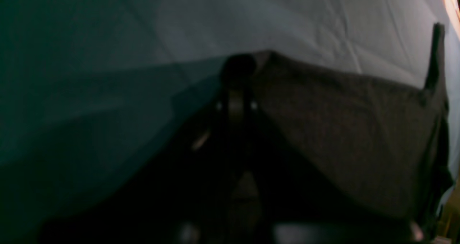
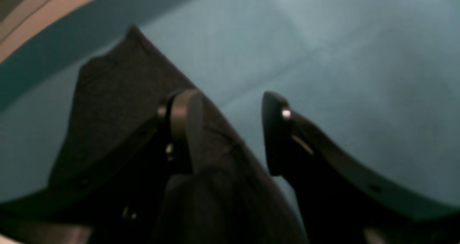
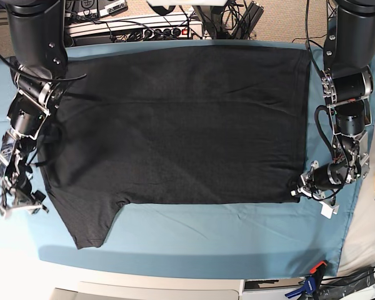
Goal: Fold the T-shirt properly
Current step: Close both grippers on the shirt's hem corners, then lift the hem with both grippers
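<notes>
T-shirt (image 3: 175, 125) flat on teal cloth (image 3: 237, 237) | soft, light, floppy; best gripped by corners | left gripper (image 3: 298, 189) pinches hem corner | right gripper (image 2: 230, 132) part open, hovering beside sleeve edge

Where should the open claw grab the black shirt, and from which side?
Probably the outer edge of the T-shirt by its sleeve, coming in from the table's side. In the base view the right claw hangs right beside that edge, and its wrist view shows the cloth below the open fingers. The thin hem there fits a pinch. The left claw is already shut on the opposite corner.
</notes>
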